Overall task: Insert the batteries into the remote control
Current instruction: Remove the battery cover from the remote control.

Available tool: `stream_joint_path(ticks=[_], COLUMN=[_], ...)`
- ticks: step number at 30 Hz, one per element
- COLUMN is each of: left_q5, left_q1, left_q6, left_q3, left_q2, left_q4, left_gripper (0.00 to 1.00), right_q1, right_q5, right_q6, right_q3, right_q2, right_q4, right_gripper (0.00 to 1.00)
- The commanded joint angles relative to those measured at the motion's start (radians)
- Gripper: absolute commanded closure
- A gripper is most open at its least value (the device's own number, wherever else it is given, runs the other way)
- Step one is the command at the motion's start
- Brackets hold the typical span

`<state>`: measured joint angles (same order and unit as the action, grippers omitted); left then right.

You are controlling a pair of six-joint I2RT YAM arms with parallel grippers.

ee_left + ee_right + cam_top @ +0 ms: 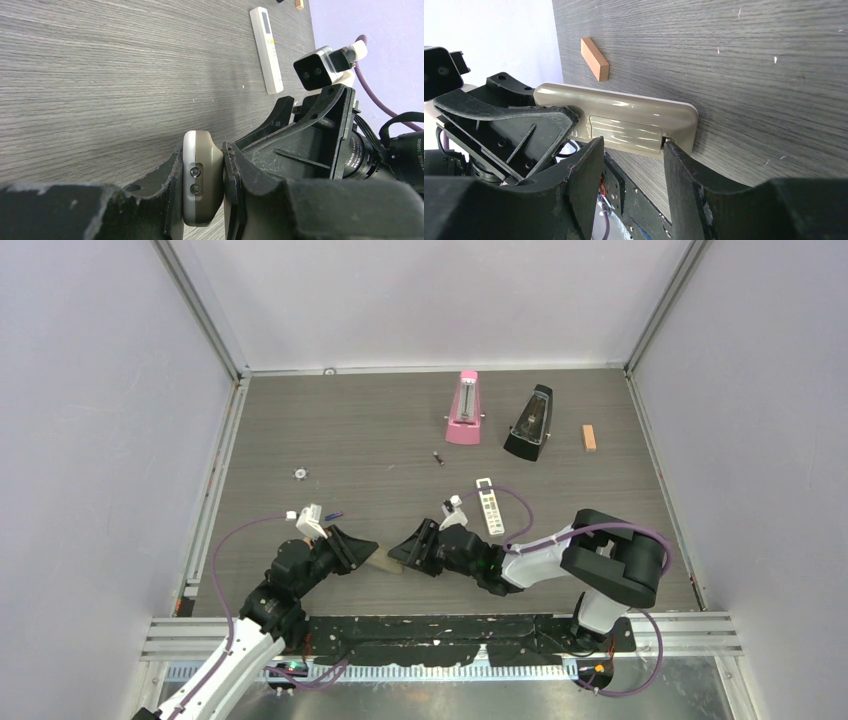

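Remote control point(383, 559) sits low over the counter point(380, 440), between two sets of jaws that meet nose to nose, as seen from overhead. The left jaws pinch one end and the right jaws face the other. A bluish battery point(333, 515) lies loose just behind the left jaws, and a dark battery point(437, 457) lies well beyond the right jaws. A broader white remote point(489, 506) rests behind the right jaws.

From the left wrist, the left jaws are clamped across the thin end of the remote control, one finger on each broad face. The right jaws' black frame stands just past them. Whether the remote control touches the counter cannot be told.

From the right wrist, the grey-beige back faces the camera with its battery cover point(624, 132) in place. The right jaws are spread and hold nothing. They straddle the cover, and one fingertip point(672, 152) touches the remote control at the cover's end. An orange block point(595, 59) lies beyond them.

The job looks barely begun: the compartment is shut and both batteries lie apart from the jaws. The cover has yet to come off, and the batteries have yet to be fetched and seated.
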<state>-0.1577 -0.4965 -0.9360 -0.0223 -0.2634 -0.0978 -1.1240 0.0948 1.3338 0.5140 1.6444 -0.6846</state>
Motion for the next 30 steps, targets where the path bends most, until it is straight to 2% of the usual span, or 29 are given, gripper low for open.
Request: stream_joint_path(ticks=[1,21,30], left_q5=[0.013,-0.007,-0.048], left_q1=[-0.002,-0.002,-0.002], left_q6=[0.053,0.048,0.012], left_q3=[0.034,0.046,0.082], left_q2=[0.001,-0.004,-0.030], left_q4=[-0.173,-0.158,-0.117], left_gripper=[1.00,1.00,1.00], right_q1=[0.000,0.008,0.011], right_q5=[0.014,0.012,-0.050], right_q6=[-0.003,0.015,0.069], right_q3=[0.032,0.017,-0.017], right_q2=[0.016,0.078,0.185], right_q4=[-0.051,-0.100,-0.399], right_gripper=[0.47,0.48,0.49])
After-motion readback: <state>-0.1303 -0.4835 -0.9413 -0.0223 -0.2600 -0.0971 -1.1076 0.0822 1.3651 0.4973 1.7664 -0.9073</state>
